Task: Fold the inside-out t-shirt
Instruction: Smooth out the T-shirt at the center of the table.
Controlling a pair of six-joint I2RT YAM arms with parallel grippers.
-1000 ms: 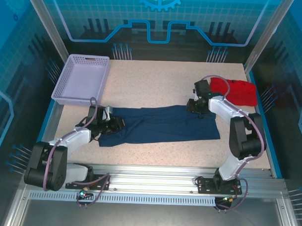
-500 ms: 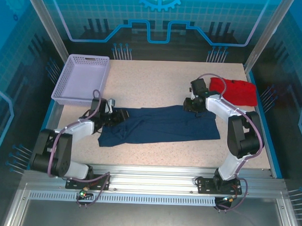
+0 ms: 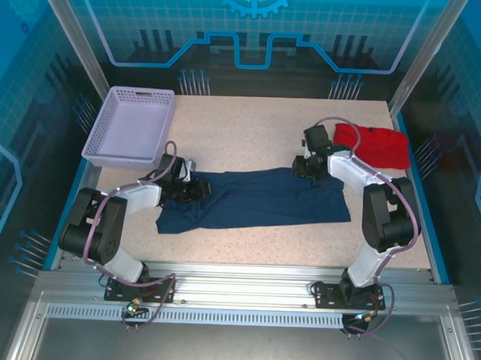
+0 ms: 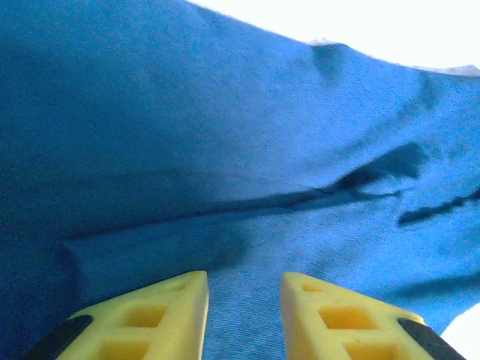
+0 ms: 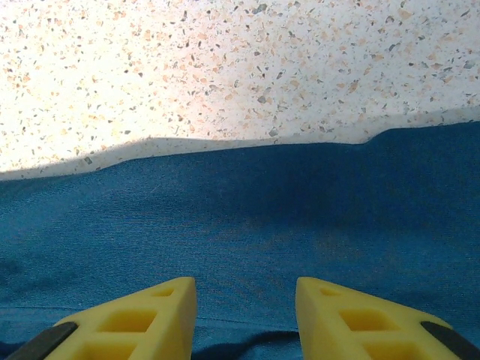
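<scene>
Left gripper (image 3: 194, 188) rests on the left end of the t-shirt (image 3: 263, 198) in the top view, and the right gripper (image 3: 306, 168) sits at its far edge near the right end. The t-shirt lies as a long band across the table (image 3: 250, 129), between a basket (image 3: 132, 127) and a red garment (image 3: 378, 145).

From the left wrist, the yellow fingers (image 4: 165, 315) stand narrowly apart over creased blue cloth, clamping nothing.

From the right wrist, the fingers (image 5: 142, 315) stand apart over the t-shirt, its edge and bare table just beyond.
</scene>
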